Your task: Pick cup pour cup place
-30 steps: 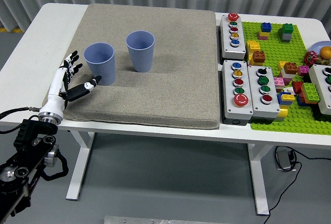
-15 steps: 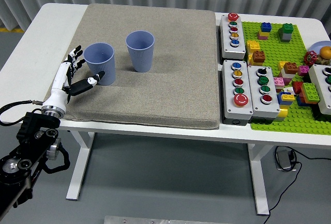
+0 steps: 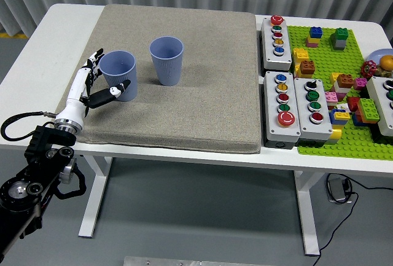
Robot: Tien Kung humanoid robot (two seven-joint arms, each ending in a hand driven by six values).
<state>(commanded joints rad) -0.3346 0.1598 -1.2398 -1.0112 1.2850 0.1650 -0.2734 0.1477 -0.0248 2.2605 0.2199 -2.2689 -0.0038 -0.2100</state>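
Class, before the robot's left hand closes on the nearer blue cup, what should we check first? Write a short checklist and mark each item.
1. left hand open beside the left cup, thumb in front, fingers behind: ok.
2. Left cup upright on the grey mat: ok.
3. right cup upright, standing apart from the left cup: ok.
4. Firm contact on the cup wall: cannot tell.
5. What the left cup holds: cannot tell.
6. Right hand out of the way: ok, not in view.

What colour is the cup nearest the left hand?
Light blue-purple, ribbed cup, seen in the head view.
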